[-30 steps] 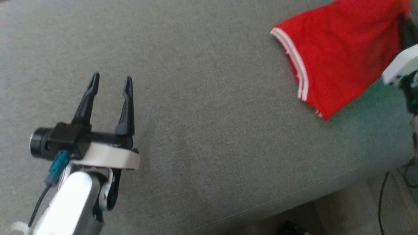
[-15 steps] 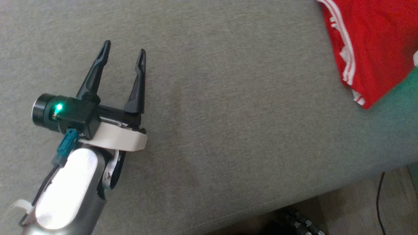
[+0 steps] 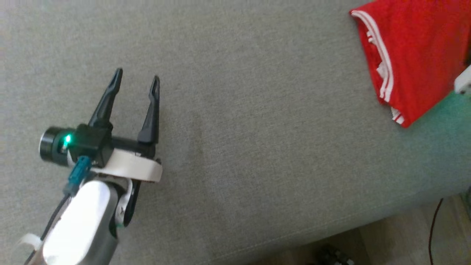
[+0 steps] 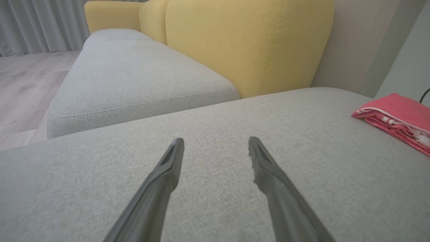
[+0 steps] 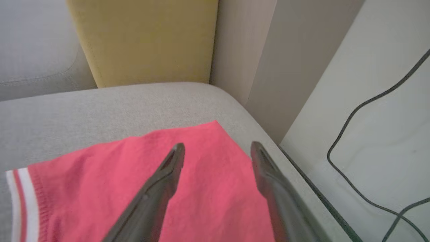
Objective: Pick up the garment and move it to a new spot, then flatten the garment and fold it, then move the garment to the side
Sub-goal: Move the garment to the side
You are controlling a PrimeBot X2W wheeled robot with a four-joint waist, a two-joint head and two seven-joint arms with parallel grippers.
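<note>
Item: red garment, white-trimmed, folded, lay at the right end of the grey sofa cushion. Right claw stood over it, fingers spread, gripping nothing; left claw likewise spread and empty over bare cushion, well apart. Handling note: right claw would best rise straight up, lest a finger drag the fold.

The left gripper is over the near-left part of the grey cushion, its 2 dark fingers spread with nothing between them. The red garment, edged with 2 white stripes, lies far right. A dark cable crosses the floor, near right.
</note>
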